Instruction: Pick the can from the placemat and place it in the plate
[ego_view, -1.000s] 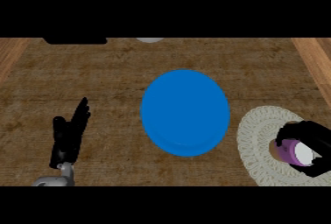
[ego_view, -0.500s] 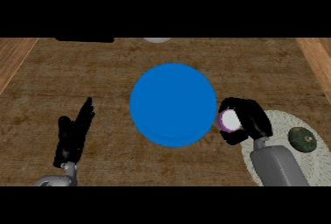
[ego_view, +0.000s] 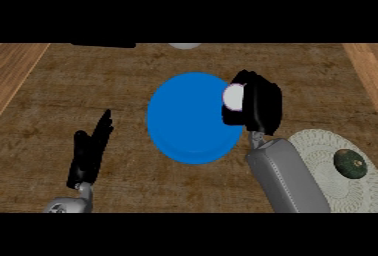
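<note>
- Head view: right hand is curled round the can, held at the right rim of the blue plate.
- Left hand rests at the near left, fingers straight, holding nothing.
- Placemat at the near right carries 1 dark green object.
- Risk: released this near the rim, the can could tip or roll off onto the counter.

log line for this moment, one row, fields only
phase: carry | right hand: shut on can, at right rim of blue plate | left hand: open, resting lower left | placemat: dark round object
</note>
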